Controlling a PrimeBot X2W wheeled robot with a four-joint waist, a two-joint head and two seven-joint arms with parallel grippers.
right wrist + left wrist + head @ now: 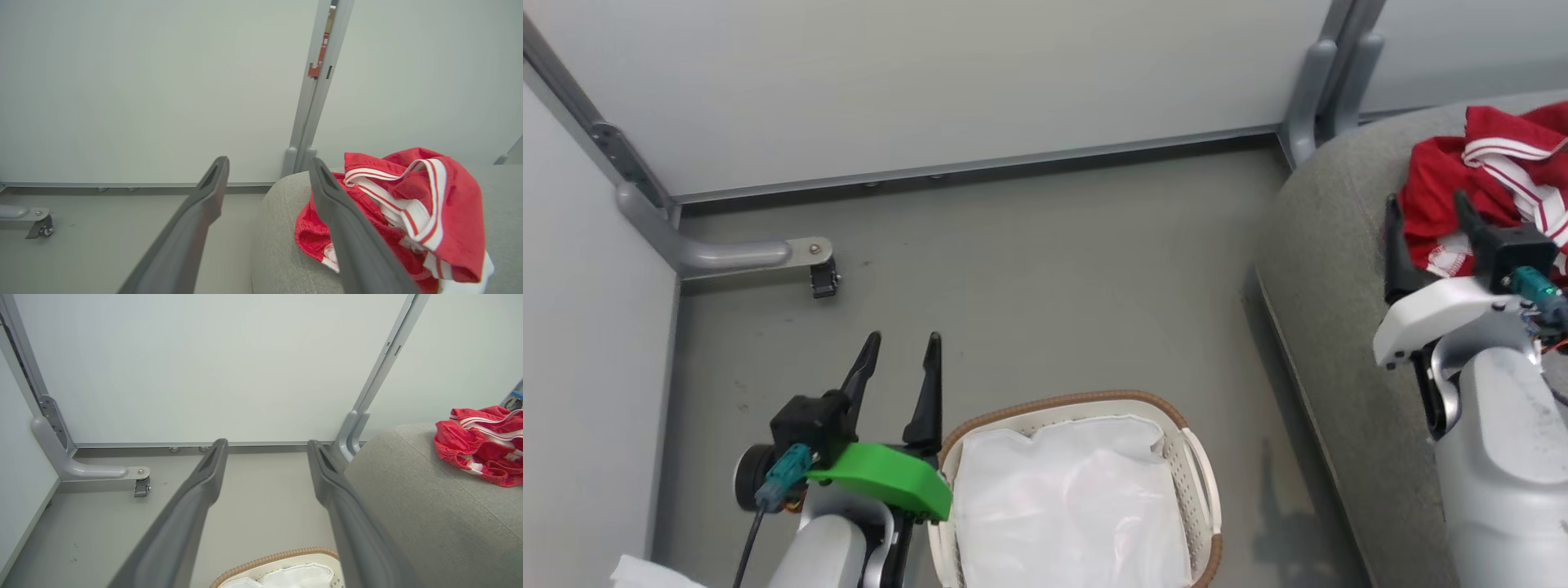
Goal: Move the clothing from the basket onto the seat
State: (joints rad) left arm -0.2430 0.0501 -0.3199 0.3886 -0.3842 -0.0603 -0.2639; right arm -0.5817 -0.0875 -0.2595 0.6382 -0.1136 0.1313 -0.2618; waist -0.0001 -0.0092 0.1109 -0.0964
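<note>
Open grey floor (1054, 286) stretched between the basket (1202, 482) and the back wall (931, 82). The seat (1331, 245) blocked the floor's right edge, a metal foot (735, 255) with a castor (823, 282) jutted from its far-left corner, and a white sheet (1062, 506) filled the basket.

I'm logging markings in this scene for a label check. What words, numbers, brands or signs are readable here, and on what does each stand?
No text here can be read.
Small red tag on the grey post: too small and blurred to read.
Clothing: white stripes and trim show, but no legible letters.
Basket and white plastic sheet: no print visible.
</note>
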